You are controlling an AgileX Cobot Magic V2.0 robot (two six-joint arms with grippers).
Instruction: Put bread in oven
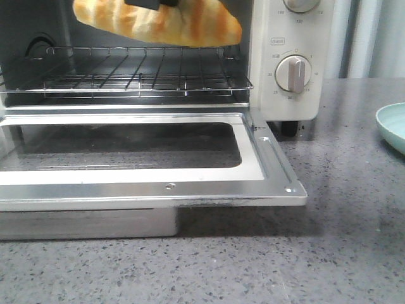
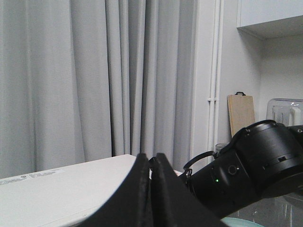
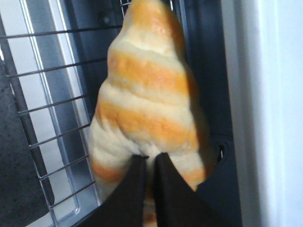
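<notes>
Jaws of the right gripper pinch the bread above the rack inside the oven; left gripper sits closed, empty.

I see pale green plate at counter's right edge | grey speckled counter | grey curtains | wooden cutting board upright against wall

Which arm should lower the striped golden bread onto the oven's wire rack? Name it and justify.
Right. The right gripper is shut on the striped golden bread, held above the wire rack. The left gripper is shut, empty, facing curtains.
</notes>
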